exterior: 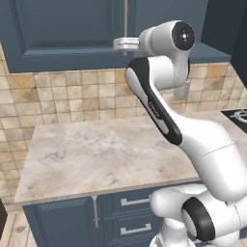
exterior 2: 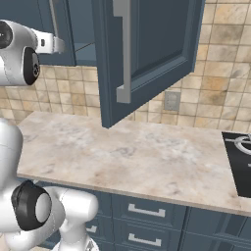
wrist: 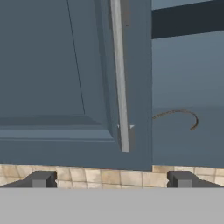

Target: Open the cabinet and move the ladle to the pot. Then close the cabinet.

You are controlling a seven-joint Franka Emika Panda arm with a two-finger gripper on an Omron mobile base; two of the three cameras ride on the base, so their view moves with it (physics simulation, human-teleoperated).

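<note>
The gripper [wrist: 109, 179] is standing wide open, its two dark fingertips [wrist: 41, 179] showing far apart at the bottom of the hand view, with nothing between them. It is pointing at the lower edge of the cabinet [wrist: 52, 74], just in front of the closed left door and its one long silver handle [wrist: 120, 87]. Right of that door the cabinet is lying open, and one thin, curved brown ladle handle [wrist: 177, 114] is showing on the blue-grey shelf inside; the spoon end cannot be made out.

In the left base view the arm [exterior: 159, 111] is rising from the lower right, bending at a dark-jointed elbow and reaching up so that its wrist is sitting level with the bottom of the cabinet, the hand sticking out to the left of the wrist. In the right base view the wrist is sitting at the upper left, with a short silver piece beside it.

Two cabinet doors are visible: the left one shut, and the right door [exterior 2: 147, 54] swinging out over the counter [exterior 2: 127, 152] with its own silver bar. One marbled counter is lying under it, backed by tan wall tiles [exterior: 62, 96]. One dark stove top [exterior 2: 238, 162] is showing at the counter's right end. Several drawers [exterior 2: 147, 212] with horizontal handles are sitting below.
</note>
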